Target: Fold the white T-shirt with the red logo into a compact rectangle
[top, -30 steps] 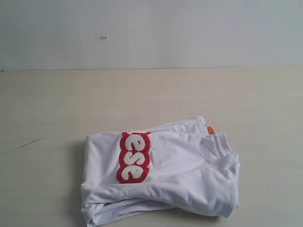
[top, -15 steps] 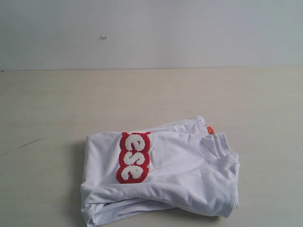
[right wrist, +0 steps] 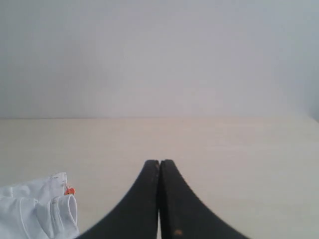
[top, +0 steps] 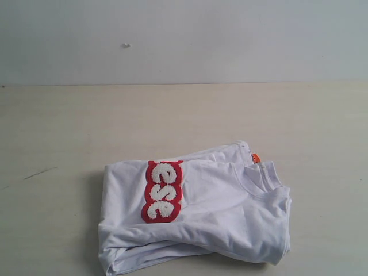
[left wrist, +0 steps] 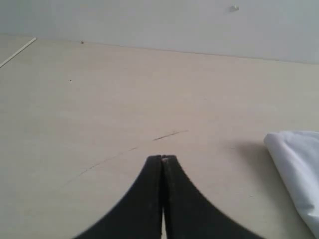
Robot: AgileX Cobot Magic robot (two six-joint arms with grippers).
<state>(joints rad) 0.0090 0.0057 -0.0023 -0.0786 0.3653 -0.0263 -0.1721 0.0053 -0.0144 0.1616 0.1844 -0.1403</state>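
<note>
1. White T-shirt (top: 218,213): folded into a rough rectangle with loose, uneven layers at its near edge. It lies on the table (top: 86,126), in the near middle of the exterior view.
2. Red logo (top: 162,191): on the top layer, toward the shirt's left end and running front to back. The letters "ese" show.
3. Collar (top: 256,181) and orange neck tag (top: 256,158): at the shirt's right end.
4. Left tool (left wrist: 162,158): both jaws pressed together with nothing between them. It is over bare table, and one folded shirt edge (left wrist: 299,169) lies off to the side, clear of the tips.
5. Right tool (right wrist: 159,162): jaws likewise closed tight and holding nothing. The tag-end corner of the shirt (right wrist: 37,209) lies to one side, not touching.
6. Change from the earlier exterior frames: none seen. Shirt, logo and tag lie in the same place and shape.
</note>
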